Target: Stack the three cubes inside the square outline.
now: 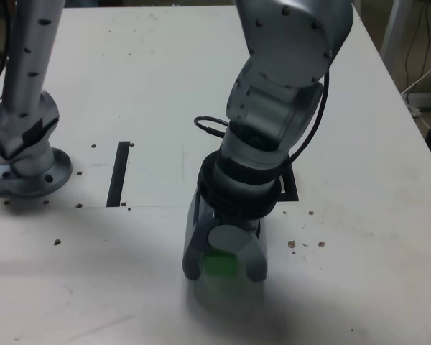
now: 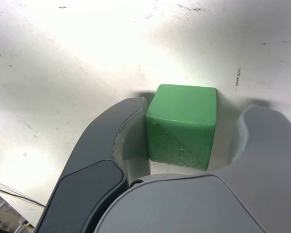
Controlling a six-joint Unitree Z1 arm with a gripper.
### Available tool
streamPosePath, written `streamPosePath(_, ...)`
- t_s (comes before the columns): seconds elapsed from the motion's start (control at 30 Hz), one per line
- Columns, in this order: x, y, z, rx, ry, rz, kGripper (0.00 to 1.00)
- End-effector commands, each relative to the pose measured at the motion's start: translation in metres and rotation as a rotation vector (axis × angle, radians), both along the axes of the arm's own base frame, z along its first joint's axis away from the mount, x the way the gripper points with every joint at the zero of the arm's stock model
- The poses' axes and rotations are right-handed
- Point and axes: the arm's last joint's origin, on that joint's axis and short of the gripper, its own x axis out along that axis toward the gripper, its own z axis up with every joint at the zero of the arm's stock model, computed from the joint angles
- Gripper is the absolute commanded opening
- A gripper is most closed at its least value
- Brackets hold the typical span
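Note:
The green cube (image 1: 220, 266) (image 2: 183, 125) rests on the white table near its front, between the fingers of my gripper (image 1: 223, 270) (image 2: 194, 110). The gripper is open and lowered around the cube. In the wrist view one finger (image 2: 117, 127) touches a cube edge, while the other finger (image 2: 266, 141) stands off with a gap. The square outline (image 1: 293, 190) shows only as a black corner behind the arm, at the exterior view's right. The red and yellow cubes are out of view.
The arm's base (image 1: 30, 171) is bolted at the exterior view's left. A straight black strip (image 1: 120, 174) lies beside it. The table's edge (image 1: 416, 122) runs down the right side, with cables on the floor beyond.

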Motion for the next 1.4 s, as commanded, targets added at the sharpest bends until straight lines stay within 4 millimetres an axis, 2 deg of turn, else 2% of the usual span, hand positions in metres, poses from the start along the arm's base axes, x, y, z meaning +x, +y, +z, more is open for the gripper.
streamPosePath(0.0, 0.0, 0.0, -0.002, 0.003, 0.003, -0.004, 0.21)
streamPosePath(0.43, -0.002, 0.001, 0.003, 0.019, -0.006, 0.005, 0.21)
streamPosePath(0.53, -0.007, 0.006, 0.015, 0.064, -0.006, 0.023, 0.21)
streamPosePath(0.67, -0.014, 0.015, 0.041, 0.137, -0.027, 0.038, 0.21)
streamPosePath(0.87, -0.006, 0.041, 0.076, 0.195, -0.081, 0.024, 0.21)
streamPosePath(1.1, 0.015, 0.076, 0.1, 0.176, -0.119, -0.011, 0.21)
streamPosePath(1.37, 0.027, 0.109, 0.108, 0.125, -0.109, -0.026, 0.21)
